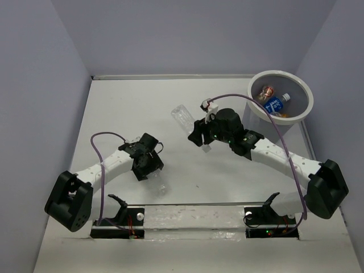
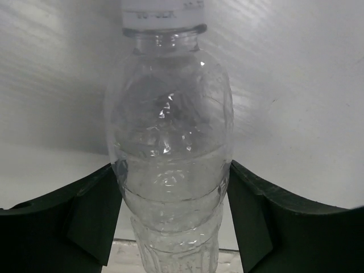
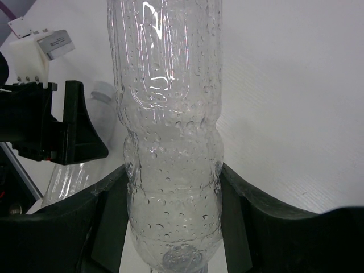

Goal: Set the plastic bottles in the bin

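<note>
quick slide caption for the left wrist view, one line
Left fingers pinch a clear white-capped bottle around its upper body, cap pointing away from the camera.

Nothing can be read in full. The white cap of the clear bottle gripped by the left claw carries a line of dark printed characters, cut by the view's top edge and too blurred to make out. In the bin, the blue-labelled bottle shows pale marks on its label, too small to read. Beside the droplet-beaded bottle in the right claw, a small grey sticker on a white block is likewise illegible.
</note>
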`<state>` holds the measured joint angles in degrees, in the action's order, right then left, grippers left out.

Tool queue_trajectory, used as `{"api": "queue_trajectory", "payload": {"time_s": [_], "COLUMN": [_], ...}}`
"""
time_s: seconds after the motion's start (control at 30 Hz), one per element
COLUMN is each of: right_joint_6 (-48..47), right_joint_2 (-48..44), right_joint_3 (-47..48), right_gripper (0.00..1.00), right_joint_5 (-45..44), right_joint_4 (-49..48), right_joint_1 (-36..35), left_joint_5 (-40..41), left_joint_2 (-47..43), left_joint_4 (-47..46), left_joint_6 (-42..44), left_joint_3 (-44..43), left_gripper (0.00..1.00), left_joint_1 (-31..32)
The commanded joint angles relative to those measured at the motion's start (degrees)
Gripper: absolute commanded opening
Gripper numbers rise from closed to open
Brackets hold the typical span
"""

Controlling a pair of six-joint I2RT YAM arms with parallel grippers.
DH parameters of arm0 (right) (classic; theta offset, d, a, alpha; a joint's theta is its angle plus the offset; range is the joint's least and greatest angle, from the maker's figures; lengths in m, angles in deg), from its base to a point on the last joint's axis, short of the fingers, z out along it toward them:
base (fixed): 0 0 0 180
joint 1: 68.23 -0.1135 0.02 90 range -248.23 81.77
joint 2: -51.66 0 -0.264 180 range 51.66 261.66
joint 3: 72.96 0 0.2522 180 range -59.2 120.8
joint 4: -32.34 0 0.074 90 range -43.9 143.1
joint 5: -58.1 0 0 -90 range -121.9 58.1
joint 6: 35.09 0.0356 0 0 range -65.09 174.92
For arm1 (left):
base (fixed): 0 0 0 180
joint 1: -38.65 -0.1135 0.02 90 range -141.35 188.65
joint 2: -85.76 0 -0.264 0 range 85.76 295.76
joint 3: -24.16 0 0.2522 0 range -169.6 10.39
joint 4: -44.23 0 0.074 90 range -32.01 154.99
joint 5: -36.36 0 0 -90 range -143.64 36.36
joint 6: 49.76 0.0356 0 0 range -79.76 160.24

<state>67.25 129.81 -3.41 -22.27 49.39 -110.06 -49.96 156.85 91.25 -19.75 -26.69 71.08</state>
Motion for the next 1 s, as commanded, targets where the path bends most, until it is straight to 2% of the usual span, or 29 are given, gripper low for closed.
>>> {"api": "queue_trajectory", "payload": {"time_s": [0.0,0.07,0.17,0.33,0.43,0.47,0.5,0.6,0.77,0.83,0.9,0.97], "right_joint_6": [1.1,1.37,0.06,-8.81,-18.7,-20.67,-21.82,-17.38,-9.19,-7.43,-7.5,-7.33], "right_joint_2": [-9.3,-13.27,-20.13,-22.78,-21.03,-19.72,-19.01,-14.28,-9.16,-8.81,-8.98,-9.24], "right_joint_3": [-0.16,0.28,1.94,8.36,9.86,9.69,9.43,9.95,10.4,9.61,7.5,5.4], "right_gripper": [0.36,0.36,0.37,0.37,0.36,0.36,0.36,0.34,0.35,0.35,0.4,0.53], "right_joint_5": [-2.06,-2.68,-8.73,-34.29,-48.07,-49.69,-50.4,-45.86,-40.22,-39.78,-40.21,-41.18], "right_joint_4": [-5.49,-5.49,-4.96,-4.87,-11.52,-17.55,-20.66,-23.24,-23.15,-23.15,-23.07,-22.89], "right_joint_1": [-0.01,-0.01,-0.01,-0.01,2.26,3.84,5.86,20.41,31.87,32.68,33.3,33.82], "left_joint_5": [6.15,7.73,8.1,5.9,5.55,5.55,5.63,5.72,4.58,5.01,4.85,3.01], "left_joint_2": [-1.57,-2.79,-6.83,-13.33,-14.83,-15.27,-15.71,-20.0,-24.5,-26.17,-27.49,-29.25], "left_joint_4": [-5.83,-6.88,-12.06,-23.66,-26.83,-27.36,-27.63,-28.59,-28.51,-28.6,-28.95,-28.6], "left_joint_6": [7.24,9.79,12.34,15.86,18.23,19.89,20.87,25.59,33.68,35.46,36.08,36.34], "left_joint_3": [-3.87,-5.19,-4.67,-3.0,-3.61,-4.05,-4.31,-5.71,-10.89,-11.26,-9.42,-8.28], "left_gripper": [0.75,0.74,0.74,0.69,0.69,0.69,0.69,0.69,0.7,0.7,0.71,0.72], "left_joint_1": [0.27,1.06,1.59,2.03,2.29,2.38,2.47,2.55,2.47,2.55,2.38,2.12]}}
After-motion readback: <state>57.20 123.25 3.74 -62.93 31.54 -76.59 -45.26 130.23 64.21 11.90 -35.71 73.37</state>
